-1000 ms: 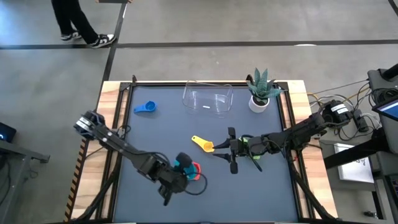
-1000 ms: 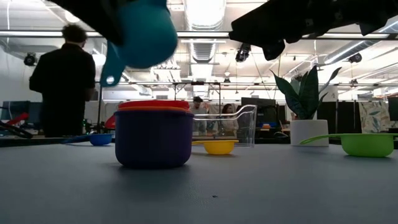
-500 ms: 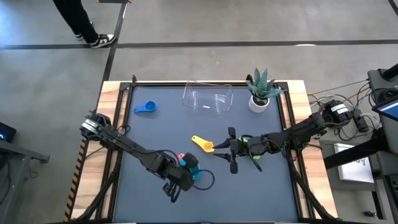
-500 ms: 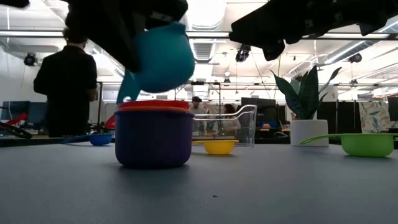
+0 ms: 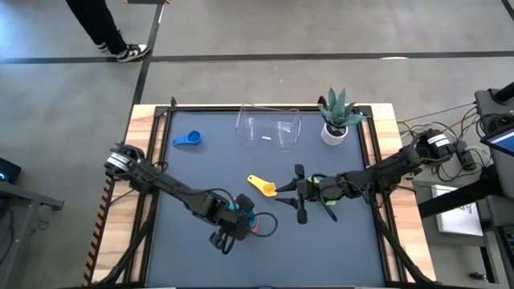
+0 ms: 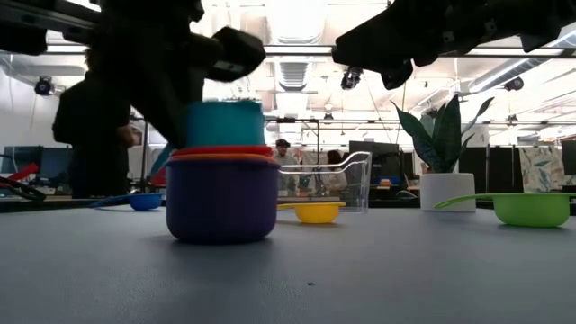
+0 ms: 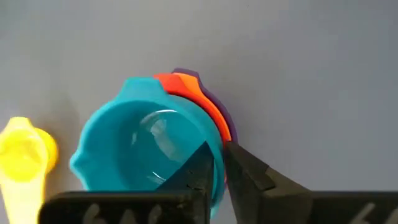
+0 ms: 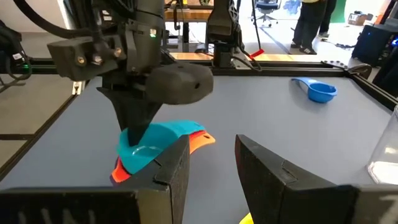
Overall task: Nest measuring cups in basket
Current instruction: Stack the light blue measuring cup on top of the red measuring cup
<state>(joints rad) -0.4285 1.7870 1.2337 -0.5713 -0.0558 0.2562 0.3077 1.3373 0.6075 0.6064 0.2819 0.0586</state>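
The left gripper (image 5: pixel 234 228) is low over the near part of the dark grey surface (image 5: pixel 209 172), its fingers clamped on the rim of the teal plastic measuring cup (image 6: pixel 225 124), which is just above the red plastic cup (image 6: pixel 221 151), itself nested in the orange cup (image 6: pixel 221 158) and the larger purple cup (image 6: pixel 222 199). The right gripper (image 5: pixel 302 195) hovers near the surface's middle with its fingers spread apart and nothing between them, just beside the small yellow measuring cup (image 5: pixel 262 185). The lime green cup (image 6: pixel 531 209) lies close under that arm. The small blue cup (image 5: pixel 188 139) rests well apart toward the far left. The clear plastic basket (image 5: pixel 268 128) stands at the far edge beside a white potted plant (image 5: pixel 336 117).
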